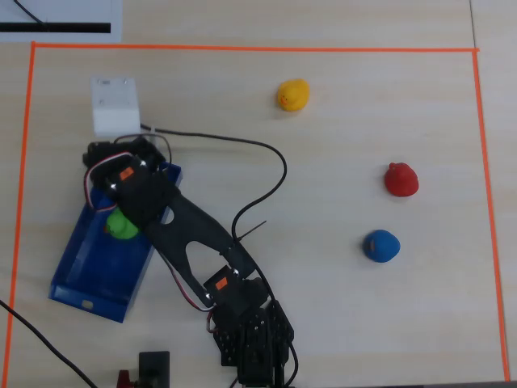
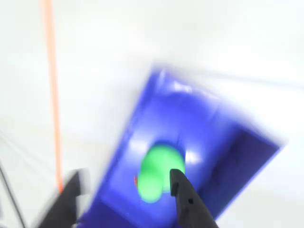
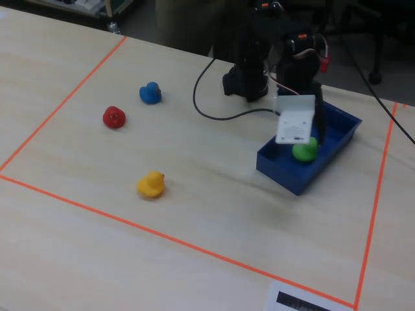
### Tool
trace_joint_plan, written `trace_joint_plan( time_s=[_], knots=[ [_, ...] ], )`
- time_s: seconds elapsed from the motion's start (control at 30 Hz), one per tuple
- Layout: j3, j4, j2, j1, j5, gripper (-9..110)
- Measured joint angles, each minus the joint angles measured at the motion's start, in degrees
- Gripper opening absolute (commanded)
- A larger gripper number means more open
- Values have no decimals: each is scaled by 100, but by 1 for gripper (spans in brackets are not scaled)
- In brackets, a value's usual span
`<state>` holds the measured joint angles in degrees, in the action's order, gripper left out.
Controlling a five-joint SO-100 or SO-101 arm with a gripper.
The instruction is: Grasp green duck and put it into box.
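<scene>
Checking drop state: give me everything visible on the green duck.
The green duck is a small, rounded, bright-green toy, smooth and rubbery-looking, with a bit of orange-red at its left edge in the blurred wrist view. It sits inside the blue box, on the floor near the middle. The gripper is right above it, jaws spread; one finger overlaps its right side in the wrist view, contact unclear. In the overhead view the arm partly covers it.

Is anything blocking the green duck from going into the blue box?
No, nothing visible is in the way. The green duck is already inside the box, with the gripper open around it. The yellow duck, red duck and blue duck sit far off.
</scene>
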<state>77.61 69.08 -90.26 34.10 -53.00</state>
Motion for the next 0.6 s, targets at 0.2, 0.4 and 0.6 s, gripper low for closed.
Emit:
trace_joint_plan(
  time_s=[0.2, 0.4, 0.6],
  knots=[
    [9, -879, -773, -1037, -773, 0],
    [2074, -2883, -2373, -1907, -1556, 0],
    [4702, -3955, -4438, -2399, -2408, 0]
  ],
)
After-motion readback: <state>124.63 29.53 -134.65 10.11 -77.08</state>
